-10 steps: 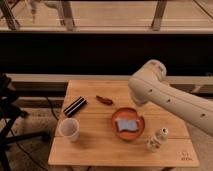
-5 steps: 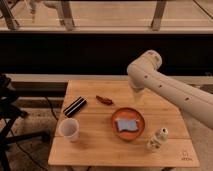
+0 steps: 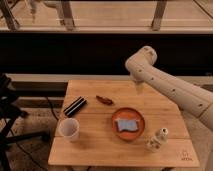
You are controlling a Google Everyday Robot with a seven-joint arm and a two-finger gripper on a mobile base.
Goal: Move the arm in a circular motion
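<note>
The cream-white arm (image 3: 170,89) reaches in from the right edge over the back right of the wooden table (image 3: 95,150). Its thick tubular segment rises up and left to a rounded elbow joint (image 3: 141,62) above the table's far edge. A short stub hangs just below the elbow. The gripper is visible; it is this short stub. The arm touches nothing on the table.
On the table are a black rectangular case (image 3: 75,106), a small brown object (image 3: 104,99), an orange plate (image 3: 140,131) with a blue cloth (image 3: 125,124), a white cup (image 3: 69,129) and a small white bottle (image 3: 156,140). A black stand (image 3: 7,112) is at the left. A dark wall and railing run behind.
The arm's elbow has moved back, from over the plate's far side to above the table's back edge. The tabletop items have not moved.
</note>
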